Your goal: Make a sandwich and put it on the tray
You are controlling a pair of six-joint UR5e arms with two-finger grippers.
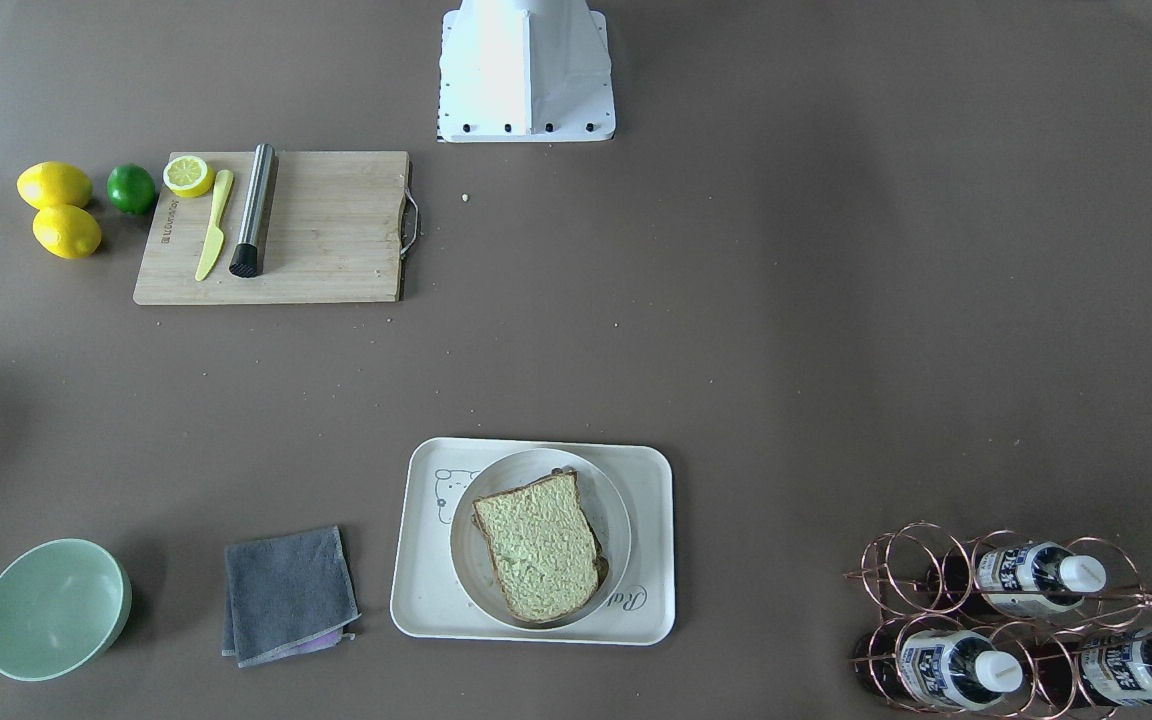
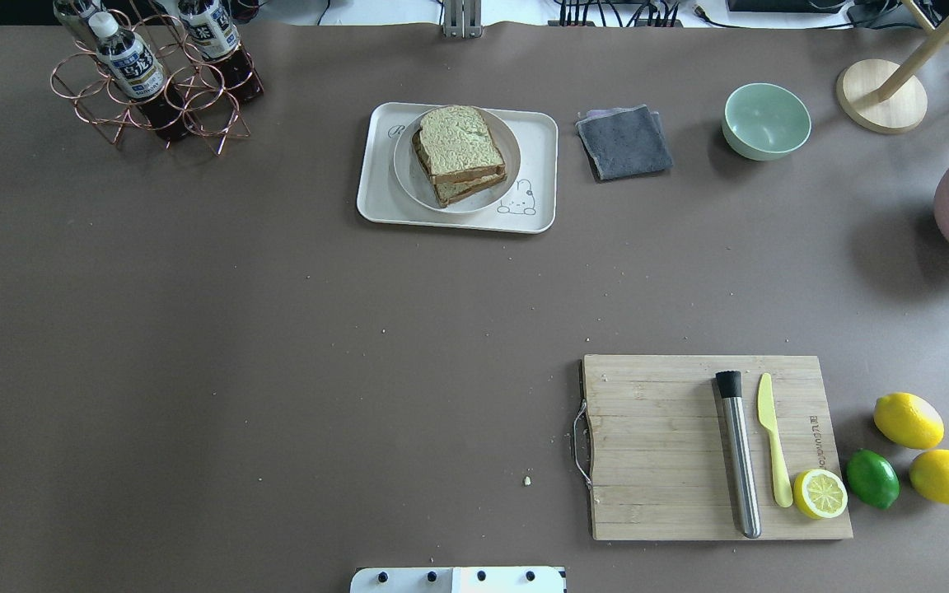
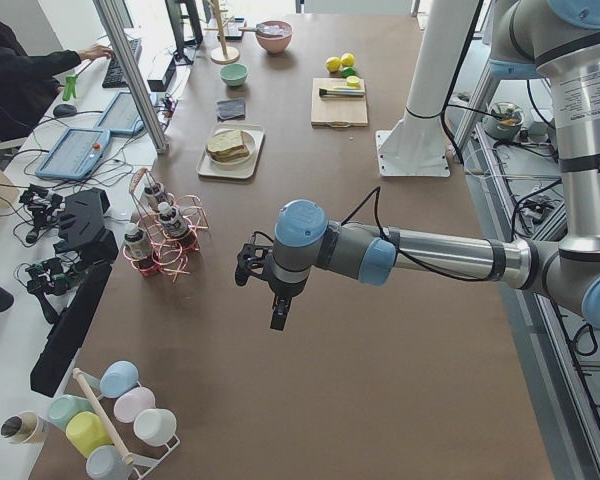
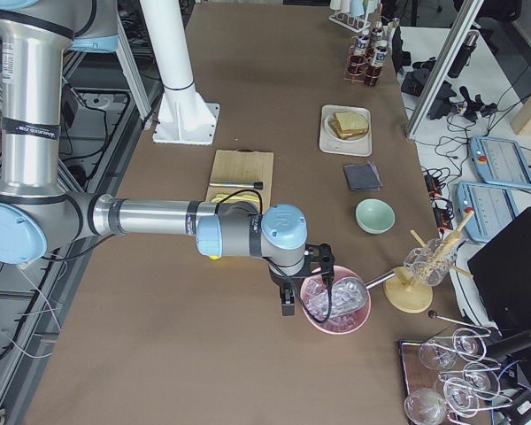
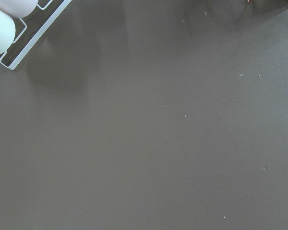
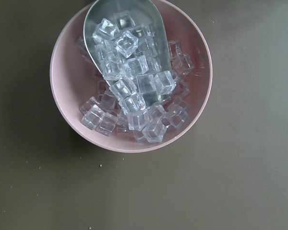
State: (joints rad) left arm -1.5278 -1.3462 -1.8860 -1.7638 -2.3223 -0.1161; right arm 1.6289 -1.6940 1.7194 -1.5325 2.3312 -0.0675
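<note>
The sandwich [image 2: 460,152], two brown-crusted greenish-tan toast slices stacked, lies on a round white plate [image 2: 409,177] that sits on the cream tray [image 2: 376,202] at the table's far middle. It also shows in the front view [image 1: 541,545] on the tray [image 1: 431,600]. What lies between the slices is hidden. My left gripper [image 3: 265,288] hovers over bare table near the left end, far from the tray. My right gripper [image 4: 308,288] hovers beside a pink ice bowl [image 4: 336,305] at the right end. I cannot tell whether either gripper is open or shut.
A wooden cutting board [image 2: 656,445] holds a steel rod [image 2: 738,453], a yellow knife [image 2: 773,441] and a lemon half [image 2: 820,493]. Lemons and a lime [image 2: 871,478] lie beside it. A grey cloth [image 2: 624,142], a green bowl [image 2: 766,120] and a bottle rack [image 2: 153,78] stand along the far edge.
</note>
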